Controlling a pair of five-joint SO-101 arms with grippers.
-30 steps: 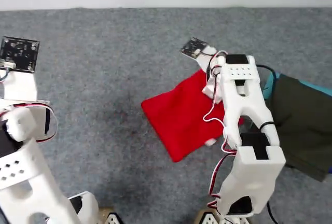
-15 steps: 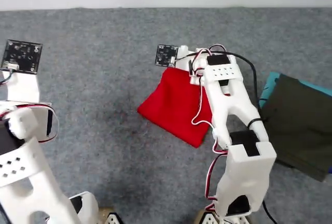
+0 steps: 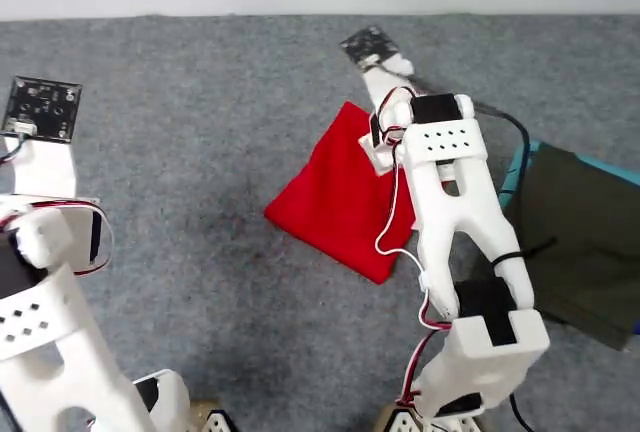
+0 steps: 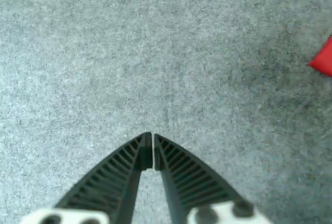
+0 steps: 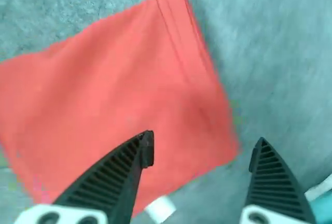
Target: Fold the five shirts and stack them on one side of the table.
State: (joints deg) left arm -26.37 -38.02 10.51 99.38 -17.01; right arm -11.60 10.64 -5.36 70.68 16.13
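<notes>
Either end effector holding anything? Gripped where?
Nothing held. Right end effector is open over the red shirt; left end effector is shut and empty.

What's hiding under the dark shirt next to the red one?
A teal cloth peeks out along the edges of the dark shirt. The rest is covered, so whether more lie beneath cannot be told.

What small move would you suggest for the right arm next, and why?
Probably lower the right gripper and close it on the edge of the red shirt. Its jaws stand open above the shirt, which looks folded into a compact rectangle. The dark shirt pile lies apart to one side, so a grasp seems needed before carrying it over.
</notes>
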